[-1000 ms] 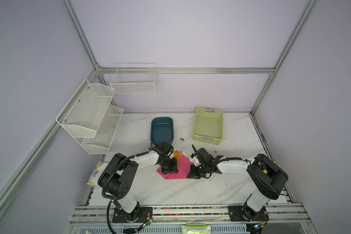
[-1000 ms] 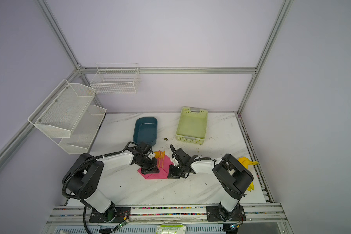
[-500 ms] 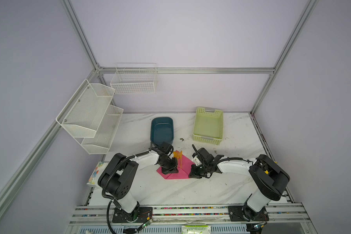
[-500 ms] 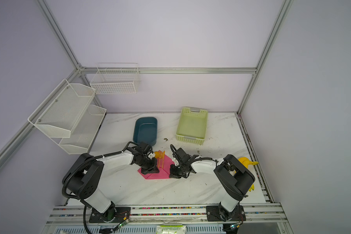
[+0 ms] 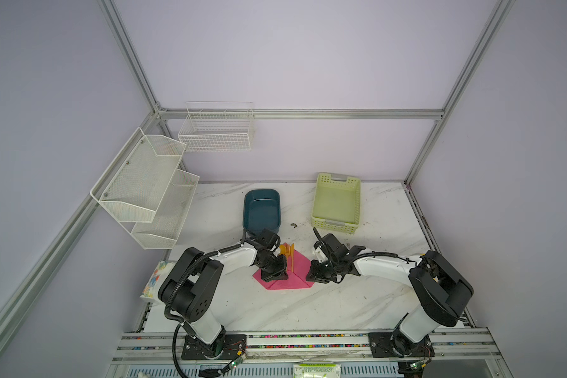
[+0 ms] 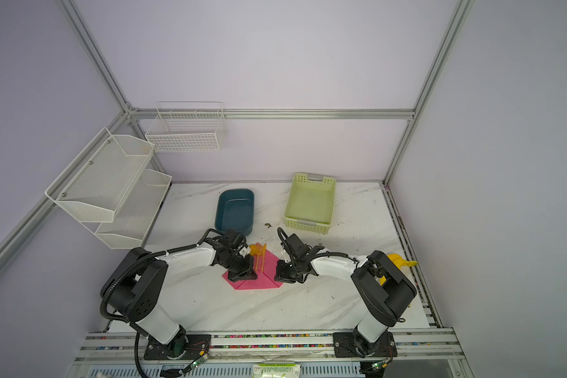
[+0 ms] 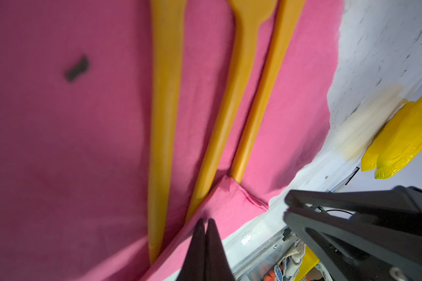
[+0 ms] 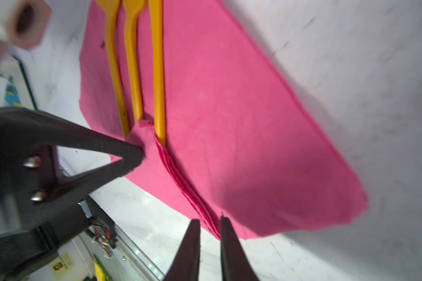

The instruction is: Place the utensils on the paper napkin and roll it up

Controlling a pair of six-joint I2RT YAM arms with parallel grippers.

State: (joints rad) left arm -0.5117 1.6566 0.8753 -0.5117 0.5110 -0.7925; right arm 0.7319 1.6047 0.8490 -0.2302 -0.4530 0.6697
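In a top view, the paper napkin point(image 5: 297, 276) lies on the desk point(image 5: 308, 311) with the utensils point(image 5: 290, 258) along it. In the left wrist view, the left gripper point(image 7: 204, 222) is closed tight at the folded flap. In the right wrist view, the right gripper point(image 8: 210, 221) is slightly parted astride the layered edge. The paper is likely limp and tearable, so it is best pinched at the folded edges, around the stiff handles.

— Home or lab?
— Lab, clearly: a robot test cell, boxed in by aluminium profile frame point(image 5: 301, 113) and plain lilac panels point(image 5: 275, 65).
— Anything more?
— Two robot arms point(image 5: 383, 266) bolted to a slotted rail point(image 5: 308, 342) beside a marble-print tabletop point(image 5: 308, 307), small circuit boards point(image 5: 237, 361) hanging on loose wires, a wire rack point(image 5: 144, 183) fixed to the frame.
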